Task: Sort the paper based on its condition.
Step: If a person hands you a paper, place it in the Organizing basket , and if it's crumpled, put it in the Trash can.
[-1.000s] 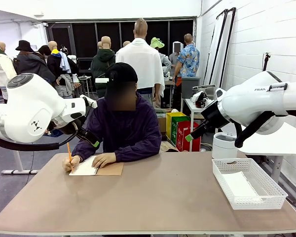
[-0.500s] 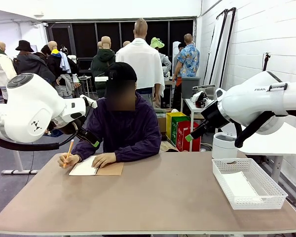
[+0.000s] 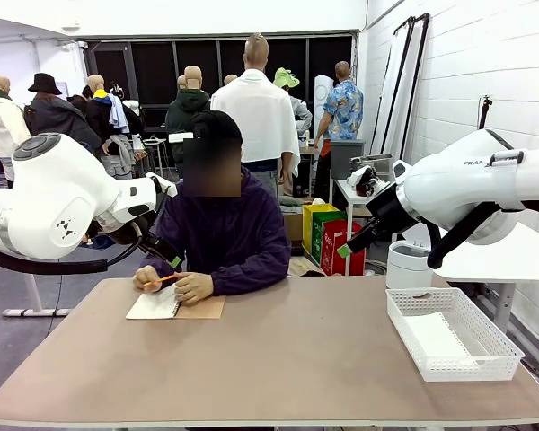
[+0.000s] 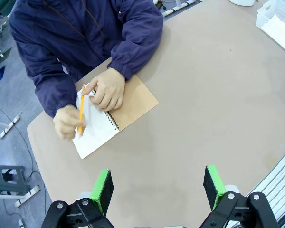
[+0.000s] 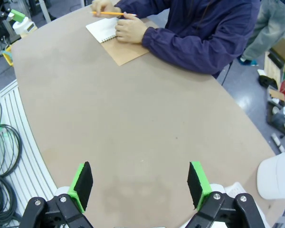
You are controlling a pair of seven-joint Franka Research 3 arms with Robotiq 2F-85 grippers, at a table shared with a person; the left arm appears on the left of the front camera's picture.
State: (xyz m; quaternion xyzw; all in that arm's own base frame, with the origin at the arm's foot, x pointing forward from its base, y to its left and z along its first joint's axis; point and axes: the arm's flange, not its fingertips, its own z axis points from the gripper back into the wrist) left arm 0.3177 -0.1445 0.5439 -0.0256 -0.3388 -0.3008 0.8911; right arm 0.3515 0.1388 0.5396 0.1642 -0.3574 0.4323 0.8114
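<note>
Lifting off the page since the earlier frame, the person's writing hand [image 4: 66, 122] is now carrying the pencil [image 4: 80, 116] level above the notebook [image 4: 133, 102]. The person is also sitting more upright. Both arms are keeping their earlier poses.

1. The left pincer [image 4: 158, 185] is hanging high over the table [image 4: 204, 104], jaws spread wide and gripping nothing. This stand-off is probably leaving the person room to work.
2. Ahead of this pincer and off to one side, the notebook is lying open. The person's other hand [image 4: 107, 90] is resting on the spiral edge, apparently steadying the page [image 4: 95, 135]. That page is staying bound, so no sheet is being offered yet.
3. The right pincer [image 5: 140, 184] is likewise hovering fully open and empty above bare table, with the notebook well ahead of it near the far edge.
4. Farthest from the left pincer, on the right arm's side, the white basket [image 3: 404, 325] is sitting near the table's edge. The paper [image 3: 436, 339] appears to be lying flat inside it, probably as an already sorted sheet.

Both pincers are judged to be waiting for the next sheet.
</note>
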